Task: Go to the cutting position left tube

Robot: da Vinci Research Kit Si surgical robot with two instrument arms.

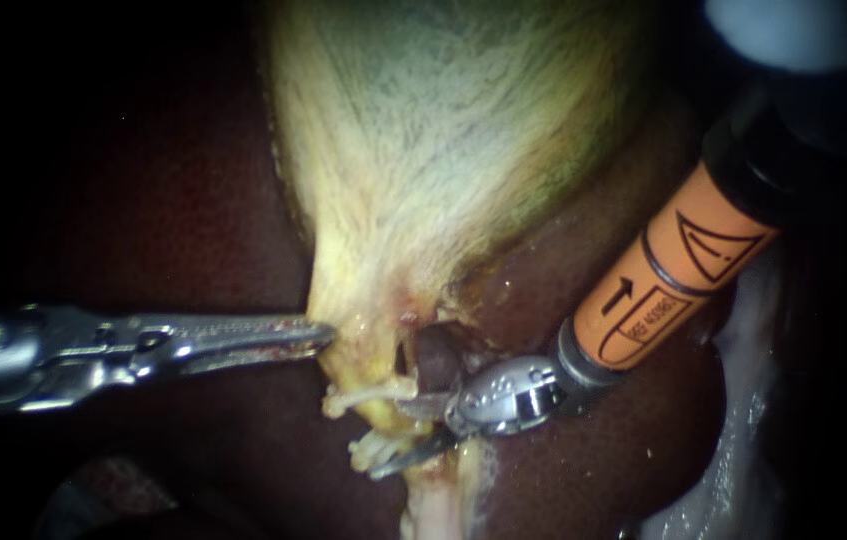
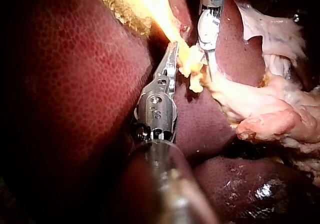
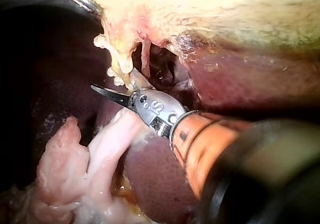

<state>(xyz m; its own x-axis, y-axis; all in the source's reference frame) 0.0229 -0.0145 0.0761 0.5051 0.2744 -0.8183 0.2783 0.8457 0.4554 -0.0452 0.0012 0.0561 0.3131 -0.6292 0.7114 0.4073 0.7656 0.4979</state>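
Dark red liver (image 1: 173, 200) filled the frame behind the pale gallbladder (image 1: 443, 130) at upper centre. My left instrument (image 1: 321, 335) gripped the gallbladder's lower left edge. Low centre, my right instrument (image 1: 413, 432) held its blades apart — released, gripping nothing — around the left tube (image 1: 384, 368).

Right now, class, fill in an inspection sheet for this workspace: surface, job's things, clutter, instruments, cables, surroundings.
Surface: liver, dark red, lying under everything.
Job's things: gallbladder, pale yellow; thin pale tubes at its narrow end; which one is the left tube cannot be told.
Clutter: loose pale tissue beside the right instrument.
Instruments: left instrument, jaws shut on the gallbladder's edge; right instrument, blades open at the tubes.
Cables: nothing seen.
Surroundings: dark, nothing seen.
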